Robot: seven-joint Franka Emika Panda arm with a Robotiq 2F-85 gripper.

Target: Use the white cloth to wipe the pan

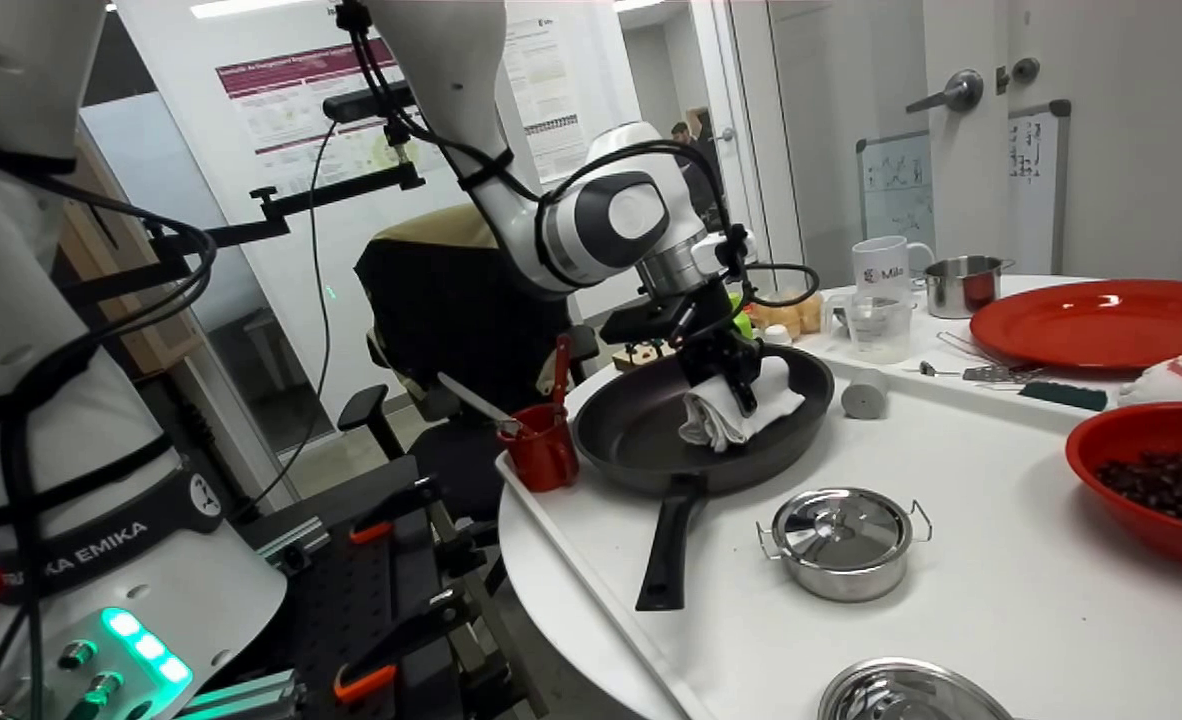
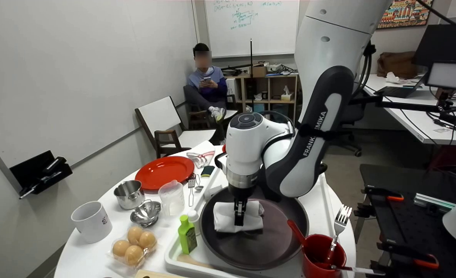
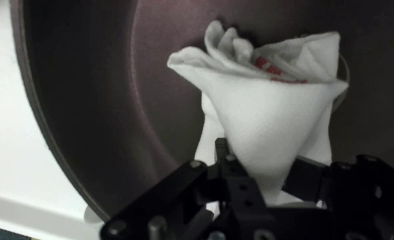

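I have one white cloth in my gripper, pinched between its two fingers and bunched inside the one pan. In both exterior views I see one red cup just beside the pan and, well apart, one red plate with one striped towel near it. I count four tan balls in an exterior view.
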